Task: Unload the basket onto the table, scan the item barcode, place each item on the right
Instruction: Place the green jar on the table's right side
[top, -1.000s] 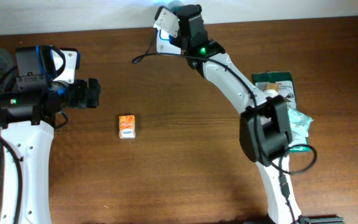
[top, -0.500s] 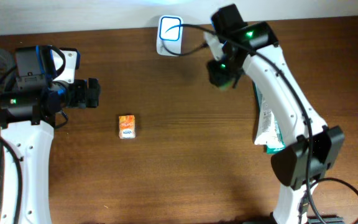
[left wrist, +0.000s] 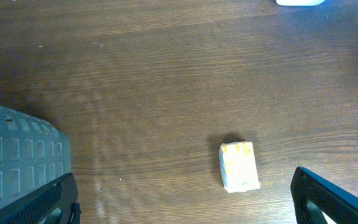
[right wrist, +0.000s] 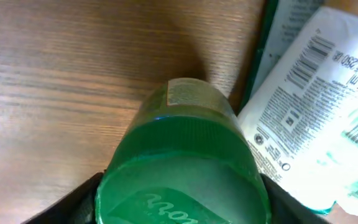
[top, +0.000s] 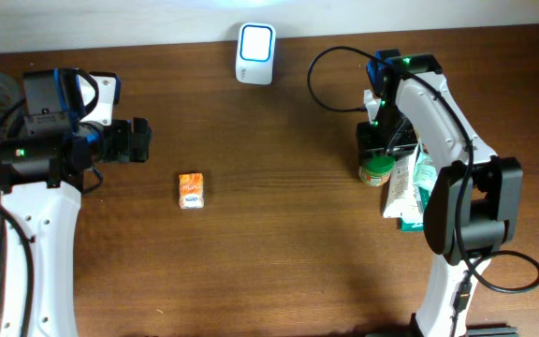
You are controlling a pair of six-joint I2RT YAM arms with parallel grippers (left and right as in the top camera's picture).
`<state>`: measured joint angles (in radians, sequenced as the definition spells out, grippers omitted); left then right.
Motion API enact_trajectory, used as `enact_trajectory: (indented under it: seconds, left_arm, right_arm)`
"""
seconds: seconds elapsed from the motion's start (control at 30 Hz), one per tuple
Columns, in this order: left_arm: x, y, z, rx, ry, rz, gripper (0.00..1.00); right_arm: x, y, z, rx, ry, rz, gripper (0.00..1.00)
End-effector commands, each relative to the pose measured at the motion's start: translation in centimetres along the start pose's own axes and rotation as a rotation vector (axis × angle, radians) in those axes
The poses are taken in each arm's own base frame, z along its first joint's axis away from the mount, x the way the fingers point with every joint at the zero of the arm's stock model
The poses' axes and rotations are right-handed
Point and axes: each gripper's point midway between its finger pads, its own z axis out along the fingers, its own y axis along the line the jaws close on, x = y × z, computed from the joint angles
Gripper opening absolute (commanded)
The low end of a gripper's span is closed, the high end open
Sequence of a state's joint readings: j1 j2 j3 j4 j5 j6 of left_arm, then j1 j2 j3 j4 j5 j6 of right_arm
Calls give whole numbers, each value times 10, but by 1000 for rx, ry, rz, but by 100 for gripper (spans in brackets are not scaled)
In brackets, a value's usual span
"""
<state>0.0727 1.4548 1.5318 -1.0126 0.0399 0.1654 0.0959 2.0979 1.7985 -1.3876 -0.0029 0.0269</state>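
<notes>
Green-lidded jar sits inside right gripper; can't tell if it's clamped. Open your jaws wider, let go of the jar.

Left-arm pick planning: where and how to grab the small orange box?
Take the orange box across its two long side faces, coming straight down from above. It lies flat on the table, longer than wide, with nothing touching either side, so the open left end effector can probably straddle the narrow width.
</notes>
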Motion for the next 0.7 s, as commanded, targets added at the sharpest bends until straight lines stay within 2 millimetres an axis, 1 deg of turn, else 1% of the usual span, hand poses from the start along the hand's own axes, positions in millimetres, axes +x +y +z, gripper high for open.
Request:
enact_trajectory:
  seconds: [0.0, 0.1, 0.17, 0.2, 0.23, 0.33, 0.37, 0.4, 0.43, 0.5, 0.53, 0.57, 0.63, 0.67]
  left_arm:
    - [-3, 2, -3, -7, -10, 13, 99]
    - [-3, 2, -3, -7, -9, 13, 99]
    - [-3, 2, -3, -7, -9, 13, 99]
    - [-3, 2, -3, -7, -9, 13, 99]
    - [-3, 2, -3, -7, -9, 13, 99]
    - [-3, 2, -3, -7, -9, 13, 99]
    - [-3, 2, -3, -7, -9, 13, 99]
    - [-3, 2, -3, -7, -10, 13, 99]
    - [-3, 2, -3, -7, -9, 13, 99]
    - [-3, 2, -3, -7, -9, 13, 99]
    - [-3, 2, -3, -7, -10, 13, 99]
    - [-3, 2, -3, -7, -10, 13, 99]
    - [-3, 2, -3, -7, -10, 13, 99]
    - [-3, 2, -3, -7, -10, 13, 99]
  right_arm:
    - [1, 3, -3, -13, -7, 10, 69]
    - [-3, 3, -4, -13, -24, 6, 80]
    - [-6, 3, -6, -14, -34, 6, 83]
    - [-9, 5, -11, -25, -50, 4, 86]
    - [-12, 9, -16, -45, -65, 1, 89]
    - [-30, 35, -53, -144, -164, -33, 96]
    - [-37, 49, -69, -179, -209, -57, 99]
    - [-41, 60, -80, -204, -241, -79, 99]
    - [-45, 76, -93, -242, -280, -111, 98]
    - [-53, 122, -109, -377, -346, -176, 98]
    - [-56, 144, -113, -444, -364, -193, 99]
    - [-60, 164, -111, -485, -380, -206, 98]
    - [-65, 186, -103, -508, -387, -193, 98]
    - [-67, 203, -93, -522, -378, -180, 90]
